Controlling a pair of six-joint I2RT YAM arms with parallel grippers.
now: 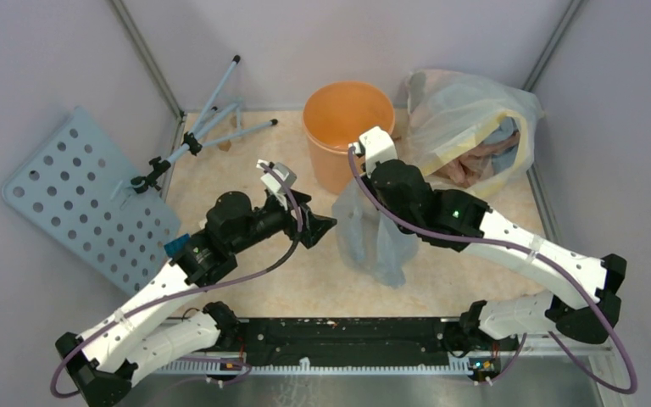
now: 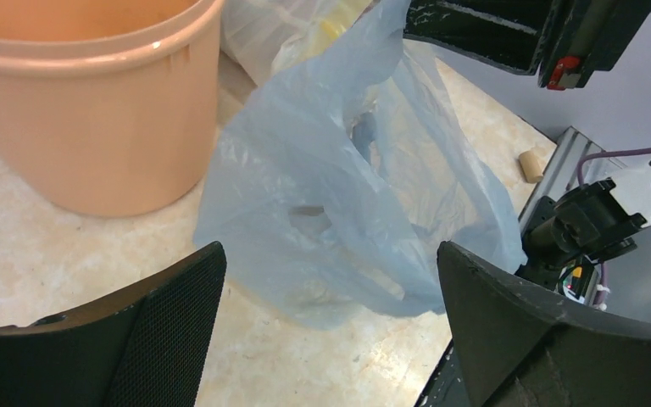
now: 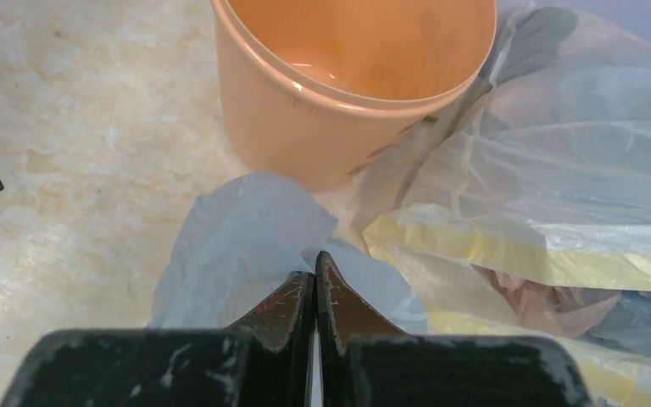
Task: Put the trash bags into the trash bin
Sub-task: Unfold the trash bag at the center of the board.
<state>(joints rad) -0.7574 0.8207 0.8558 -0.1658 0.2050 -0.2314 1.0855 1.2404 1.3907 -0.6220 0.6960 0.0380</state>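
Beige marbled table (image 1: 322, 280) is carrying everything but the grey-blue trash bag. Orange trash bin (image 1: 326, 165) is standing upright at the back centre, mouth up. Big clear bag (image 1: 466, 119) with yellow edges is slumping just right of the bin, touching its side in the right wrist view. Grey-blue trash bag (image 1: 373, 242) is hanging in the air in front of the bin (top is being held up off the table). Blue-grey tripod stand (image 1: 212, 119) is lying tipped over in the back-left corner, well apart from the bin. Small cork-like piece (image 2: 530, 165) is sitting near the table edge.
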